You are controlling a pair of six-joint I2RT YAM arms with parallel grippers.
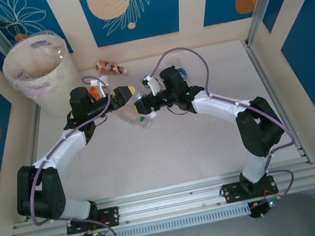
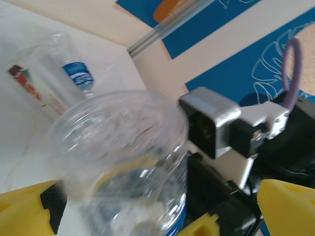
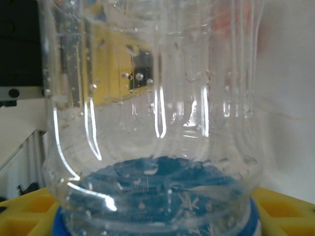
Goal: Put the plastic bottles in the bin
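top external view showed the right gripper (image 1: 143, 104) clamped on a clear bottle (image 1: 135, 118) over the table (image 1: 180, 144), left gripper (image 1: 124, 93) wide open close by, bin (image 1: 49, 94) well apart; we feared a mistimed handover dropping the slick bottle.

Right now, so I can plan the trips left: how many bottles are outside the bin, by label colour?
Blue label: 2 (the held bottle and one lying bottle)
Brown-orange label: 1 (the far bottle)
Total: 3 that I can count; others may be hidden.
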